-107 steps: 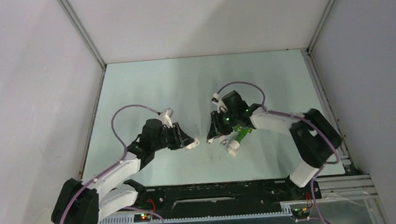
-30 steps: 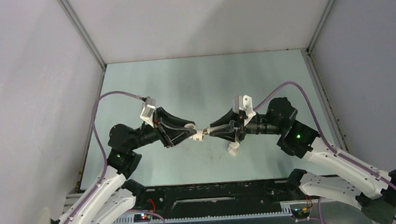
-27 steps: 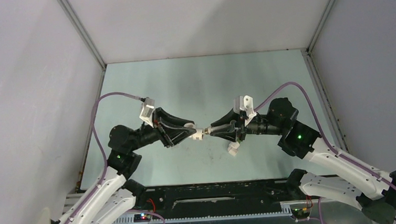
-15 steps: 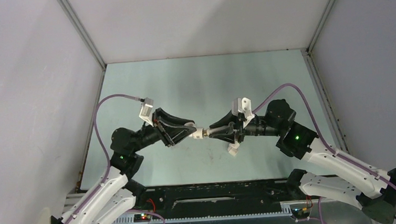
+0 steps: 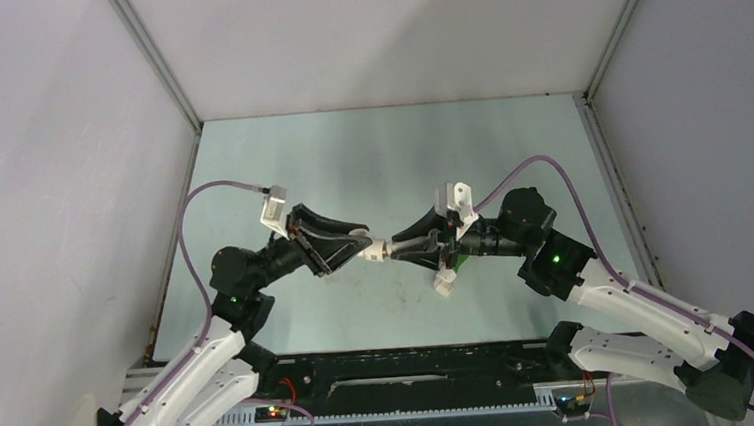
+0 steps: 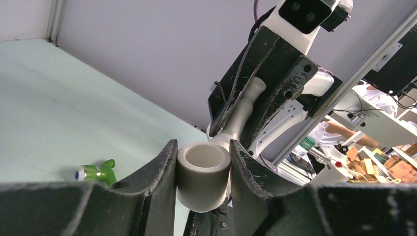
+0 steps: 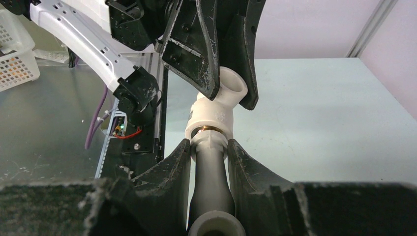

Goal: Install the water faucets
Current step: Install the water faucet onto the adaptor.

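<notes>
White-shelled arms (image 5: 202, 350) come up from the near edge at six o'clock in my overhead view and bend toward each other over the pale green counter (image 5: 369, 153).

Nearest to me on that counter, a short white fitting (image 5: 444, 283) lies loose, at about four o'clock from where the two pincers meet. The green faucet (image 6: 97, 172) lies on its side on the counter too, well apart from the held parts. It sits at eight o'clock in the left wrist view, and overhead only a sliver of green shows beneath the right wrist.

A little farther out, the pincers face each other nose to nose above the counter. My left pincer (image 5: 360, 246) points toward three o'clock and is clamped on a white elbow fitting (image 6: 203, 169). Its wrist camera shows the fitting's open round socket squeezed between the two black fingers (image 6: 157, 182). My right pincer (image 5: 406, 248) points toward nine o'clock and is pinching the white faucet (image 7: 211, 184) by its body, fingers tight against both sides.

Through the right wrist camera I see the faucet's end sitting against the mouth of the elbow fitting, with a thin brass-coloured ring (image 7: 209, 129) at the joint. I cannot tell how far in it has gone.

Grey walls (image 5: 380, 32) close the cell at twelve o'clock.
</notes>
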